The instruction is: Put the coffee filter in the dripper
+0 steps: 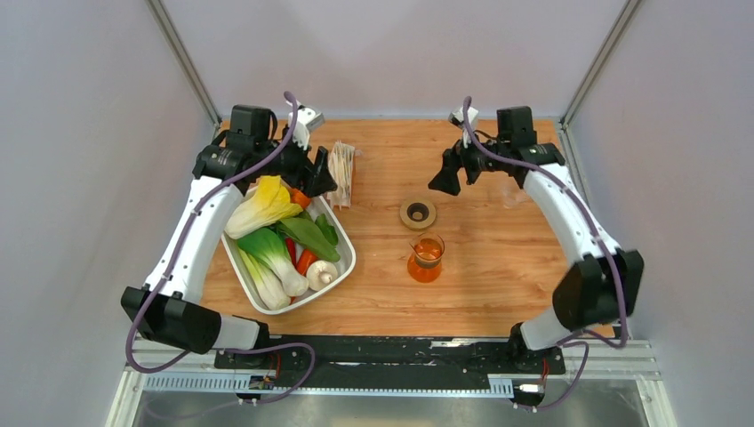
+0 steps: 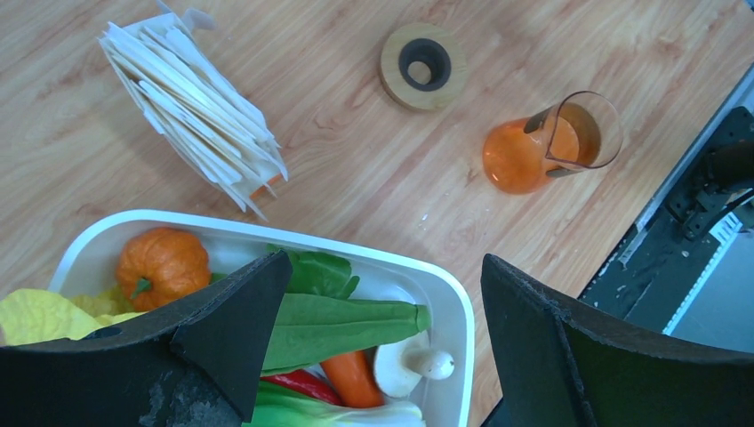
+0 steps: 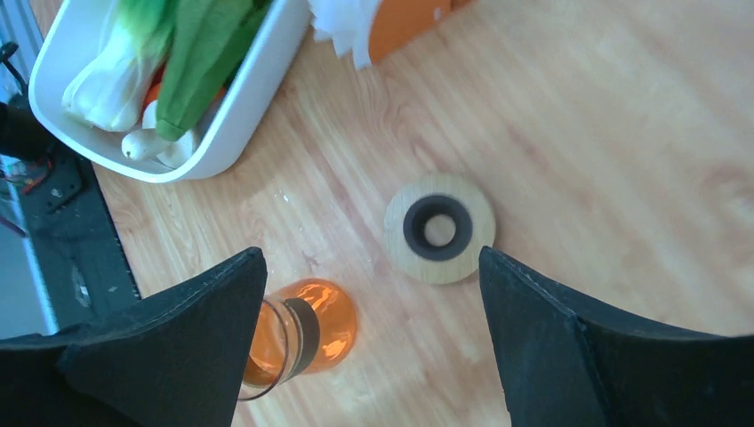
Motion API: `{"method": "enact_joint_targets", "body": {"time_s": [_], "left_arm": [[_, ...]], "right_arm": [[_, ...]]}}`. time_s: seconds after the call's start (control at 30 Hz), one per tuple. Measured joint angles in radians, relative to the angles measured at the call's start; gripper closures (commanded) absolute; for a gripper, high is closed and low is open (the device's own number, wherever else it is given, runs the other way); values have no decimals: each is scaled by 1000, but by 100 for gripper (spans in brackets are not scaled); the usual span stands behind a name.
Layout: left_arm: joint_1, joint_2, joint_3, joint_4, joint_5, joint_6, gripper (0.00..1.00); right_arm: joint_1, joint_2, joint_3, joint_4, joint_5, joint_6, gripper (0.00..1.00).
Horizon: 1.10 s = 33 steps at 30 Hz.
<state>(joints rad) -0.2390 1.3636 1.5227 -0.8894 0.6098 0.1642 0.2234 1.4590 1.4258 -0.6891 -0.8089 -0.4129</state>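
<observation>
The left claw (image 2: 384, 267) and right claw (image 3: 372, 253) both hang spread and empty. The dripper (image 3: 440, 229) lies mid-surface near the orange vessel (image 3: 302, 334). No loose coffee filter shows, only the wrapped stack (image 2: 191, 107). A pinch there may drag out several papers.

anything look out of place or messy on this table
Mostly tidy. The filter bundle beside the vegetable tray is splayed, its sheets fanning unevenly out of the wrap. A few tiny wet-looking specks lie on the wood between tray and orange glass vessel. Nothing looks tipped or broken.
</observation>
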Motion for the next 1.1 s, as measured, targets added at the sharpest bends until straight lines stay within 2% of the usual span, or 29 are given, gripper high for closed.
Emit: {"method": "enact_joint_targets", "body": {"time_s": [0.13, 0.3, 0.47, 0.67, 0.83, 1.1], "left_arm": [[0, 3, 29, -23, -25, 19, 10], [0, 0, 47, -60, -62, 41, 10], [0, -24, 41, -93, -99, 55, 10], [0, -72, 35, -120, -130, 67, 10], [0, -76, 35, -135, -146, 77, 10], [0, -76, 33, -140, -149, 85, 10]], "right_arm": [[-24, 208, 25, -8, 9, 101, 11], [-40, 406, 76, -44, 13, 140, 13], [-74, 541, 151, -74, 23, 114, 13], [-92, 669, 206, -108, 29, 88, 19], [-91, 740, 224, -137, 3, 86, 27], [-91, 787, 238, -146, -82, 98, 48]]}}
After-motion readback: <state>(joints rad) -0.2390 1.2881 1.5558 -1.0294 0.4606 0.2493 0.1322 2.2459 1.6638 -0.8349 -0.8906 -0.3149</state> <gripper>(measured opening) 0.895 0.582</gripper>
